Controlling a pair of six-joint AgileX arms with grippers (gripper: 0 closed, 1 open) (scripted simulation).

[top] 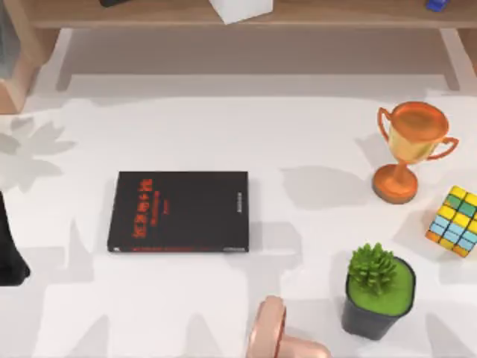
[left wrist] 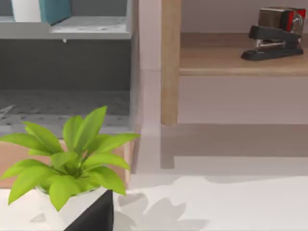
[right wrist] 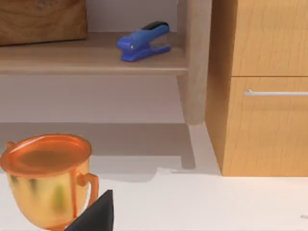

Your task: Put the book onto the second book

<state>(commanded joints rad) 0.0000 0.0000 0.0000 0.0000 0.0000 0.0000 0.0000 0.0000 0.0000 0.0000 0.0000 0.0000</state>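
Left gripper (left wrist: 94, 217) is hanging back at the tabletop's (top: 320, 142) left edge, just a dark corner of it poking in beside a leafy potted plant (left wrist: 67, 159). Honestly can't tell whether it's open or closed, and it isn't holding or touching anything I can make out. Same deal with the right gripper (right wrist: 94, 214), which is sitting by the orange trophy (right wrist: 45, 178): state unknown, nothing in it.

The teal book (left wrist: 55, 9) is standing up on a grey shelf behind that leafy plant, so nothing's been picked up yet. The black book (top: 179, 211) is lying flat on the tabletop, left of centre, well apart from the trophy, the Rubik's cube (top: 455, 221) and the small spiky potted plant (top: 378, 291).

What I'm worrying about:
- reaching for the shelf means going past the leafy plant, so I'm guessing an arm could knock it
- the teal book is upright, so a sloppy grab could tip it over or push it deeper in
- it looks thick, so a grip near one edge might let it swing or slip
- dropping it off-centre could leave it overhanging or shove the black book sideways
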